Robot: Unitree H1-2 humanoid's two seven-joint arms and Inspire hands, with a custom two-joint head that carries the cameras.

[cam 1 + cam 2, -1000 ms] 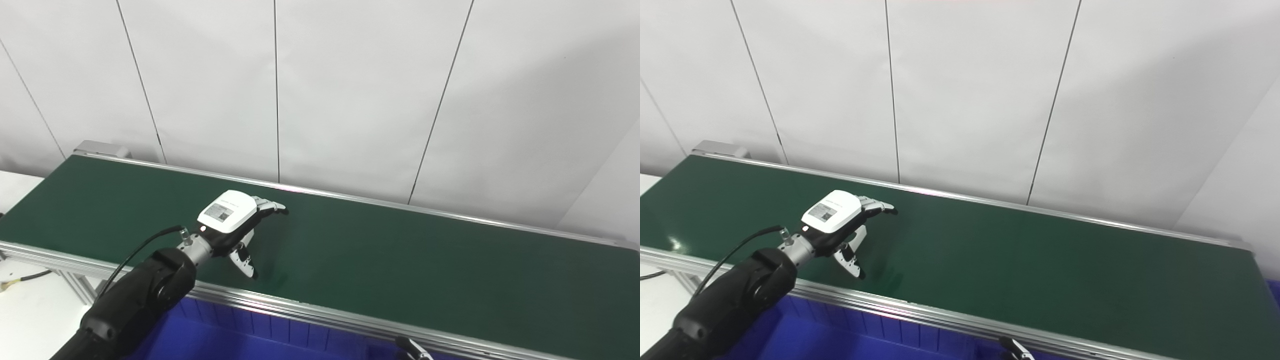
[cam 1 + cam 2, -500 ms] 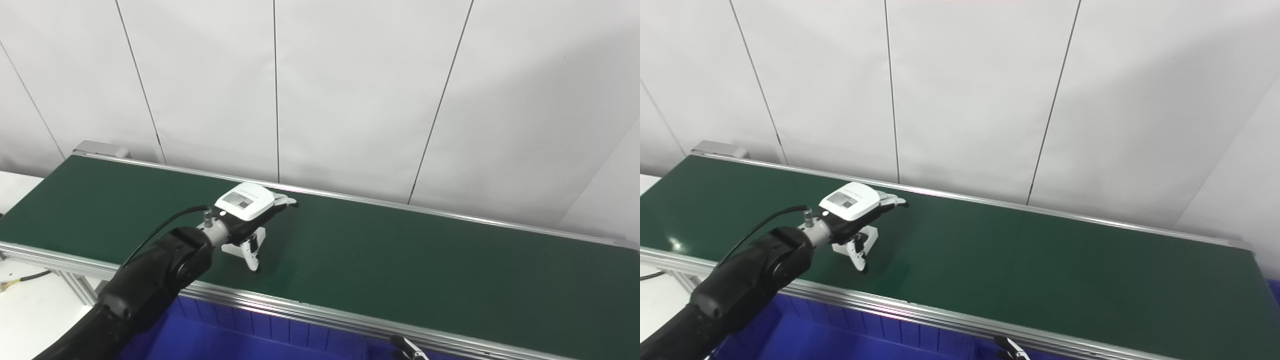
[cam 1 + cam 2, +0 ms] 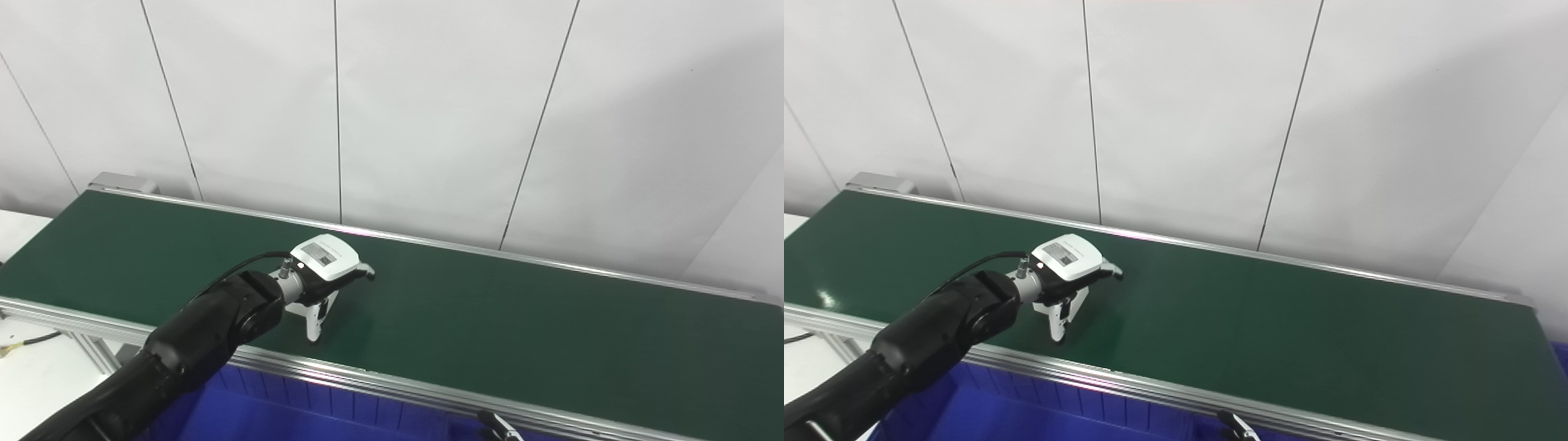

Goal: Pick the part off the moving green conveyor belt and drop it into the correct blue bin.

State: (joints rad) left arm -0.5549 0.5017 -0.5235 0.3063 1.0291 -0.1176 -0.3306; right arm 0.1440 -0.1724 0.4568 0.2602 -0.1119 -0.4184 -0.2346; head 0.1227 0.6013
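The white-shelled left hand (image 3: 323,269) hovered over the matte dark-green conveyor belt (image 3: 490,318), fingers spread and empty; glossy ribbed blue plastic bin (image 3: 294,416) below; right hand unreadable.

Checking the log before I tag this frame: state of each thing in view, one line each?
left hand: over the belt, open, fingers apart, thumb pointing down, holding nothing
right hand: only a sliver at the bottom edge, state cannot be told
green conveyor belt: white part partly visible on it, under the left hand; motion not readable from a still
blue bin: below the belt's near rail, open top, visible portion shows no part
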